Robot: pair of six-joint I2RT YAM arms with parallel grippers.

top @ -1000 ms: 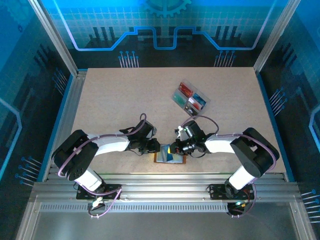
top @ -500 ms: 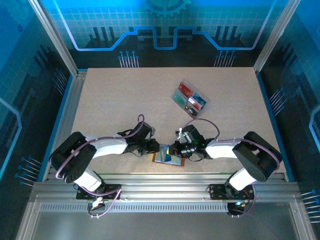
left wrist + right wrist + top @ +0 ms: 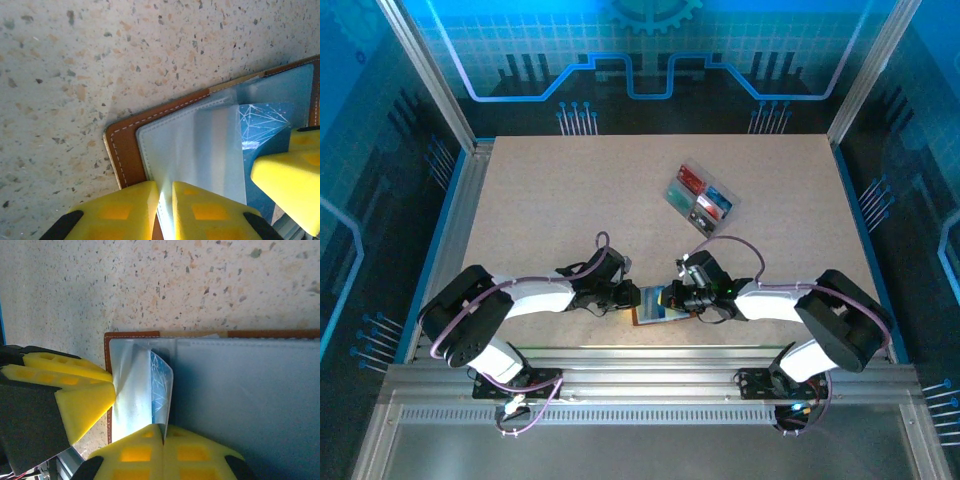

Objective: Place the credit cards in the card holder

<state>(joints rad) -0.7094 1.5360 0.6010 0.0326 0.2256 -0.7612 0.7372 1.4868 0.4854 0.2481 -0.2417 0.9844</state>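
Holder (image 3: 658, 312): open at the table's (image 3: 570, 200) near edge, between both claws.
Left claw (image 3: 165, 200): pinched on the holder's pale pocket flap.
Right claw (image 3: 164, 440): clamped on blue card (image 3: 159, 385), at the pocket mouth.
Technique: steady flap; slide card flat, square.
Tray (image 3: 701, 197): farther right, other cards (image 3: 718, 205) inside.

far and left bench (image 3: 550, 200) open, free passage. clear tray (image 3: 670, 195) far right of centre, just behind the right arm. near edge crowded: left claw (image 3: 635, 297) and right claw (image 3: 670, 298) flank the card holder (image 3: 658, 314), nearly touching. blue card (image 3: 161, 390), pinched in the right claw, stands in the pocket mouth.
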